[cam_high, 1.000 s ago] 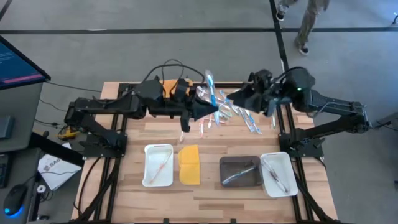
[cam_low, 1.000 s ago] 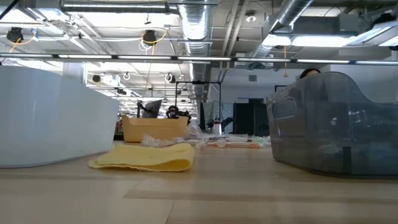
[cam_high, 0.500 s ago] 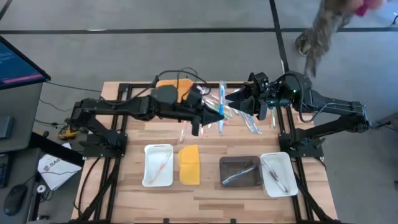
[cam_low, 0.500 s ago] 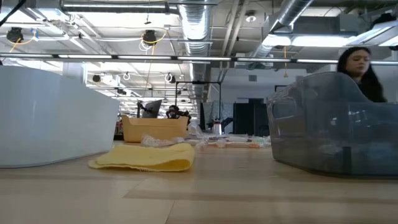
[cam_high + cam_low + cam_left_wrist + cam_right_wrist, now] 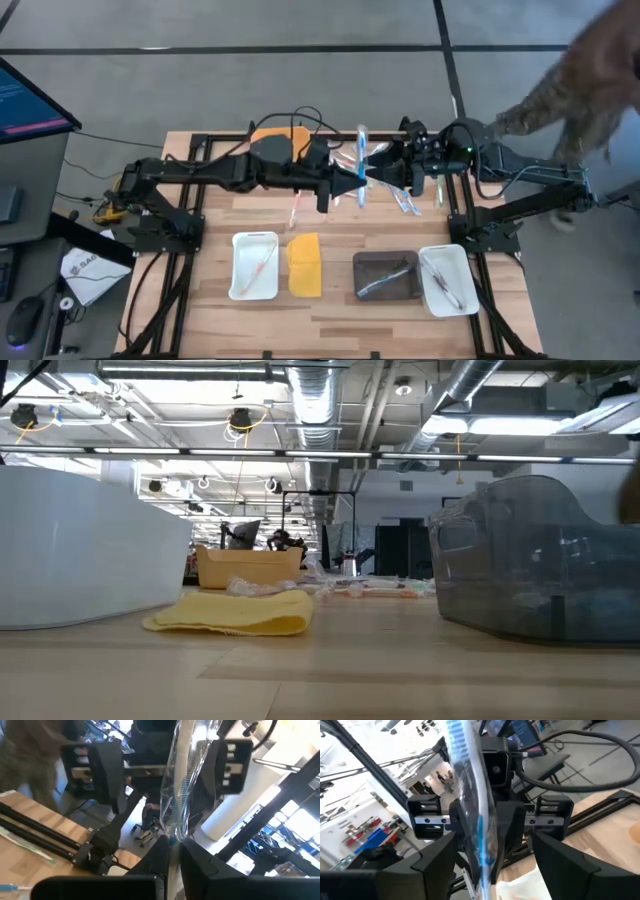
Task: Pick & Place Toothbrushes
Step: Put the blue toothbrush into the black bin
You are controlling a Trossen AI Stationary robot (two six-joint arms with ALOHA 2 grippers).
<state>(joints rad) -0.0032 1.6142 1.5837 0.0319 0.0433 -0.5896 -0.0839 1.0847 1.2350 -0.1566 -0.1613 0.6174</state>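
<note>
My left gripper [image 5: 357, 183] reaches over the table's far middle, shut on a blue toothbrush [image 5: 361, 160] in a clear wrapper. My right gripper [image 5: 386, 172] faces it from the right, open. In the right wrist view its two fingers stand wide on either side of the wrapped toothbrush [image 5: 470, 785] without touching it. More toothbrushes [image 5: 400, 192] lie in a loose pile on the table under the right gripper, and a pink one [image 5: 295, 210] lies alone nearer the left arm. Neither gripper shows in the low view. My left gripper pinches the wrapped toothbrush by its lower end [image 5: 172, 839] between its two fingers [image 5: 159, 857]. The toothbrush is lifted clear of the table and stands crosswise to the fingers.
Along the near side stand a white tray [image 5: 255, 266] holding a pink toothbrush, a folded yellow cloth [image 5: 305, 265], a grey tray [image 5: 387, 275] and a second white tray [image 5: 445, 280]. An orange box [image 5: 280, 137] sits at the far edge. A person [image 5: 580, 80] passes beyond the table's far right.
My left gripper has carried the wrapped toothbrush toward the table's right, up to my right gripper, and the toothbrush now lies squarer to the table's edges than before. My right gripper has edged toward it. A person has walked across beyond the far right corner.
</note>
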